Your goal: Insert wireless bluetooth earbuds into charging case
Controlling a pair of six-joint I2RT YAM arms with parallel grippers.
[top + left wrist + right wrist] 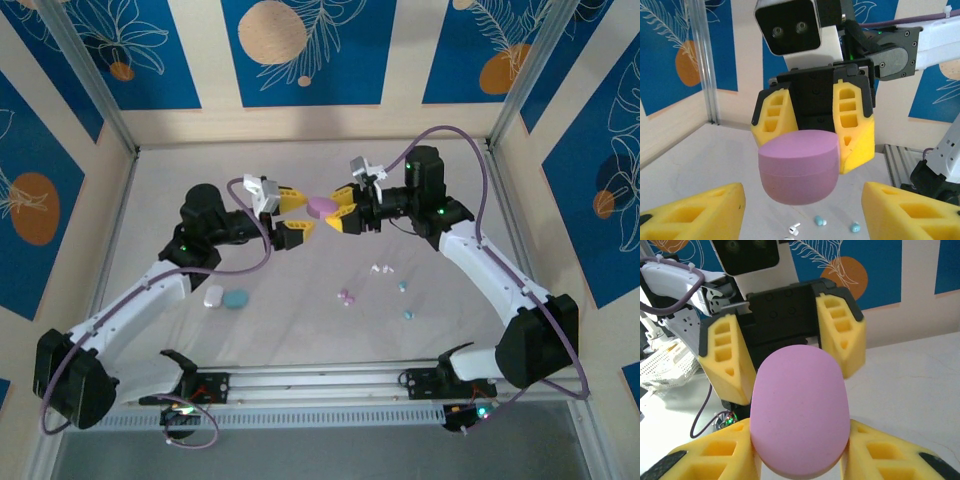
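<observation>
Clenched in my right pincer [800, 440], the pink case [799, 410] hangs lifted mid-table. Its long axis points left at my left pincer [296, 213], which gapes released just short of it. The earbuds [381, 268] lie on the table [300, 335], nearer and rightward, closest to my right arm. My left wrist catches the lid seam and the buds beneath; my right wrist catches the oval top.
</observation>
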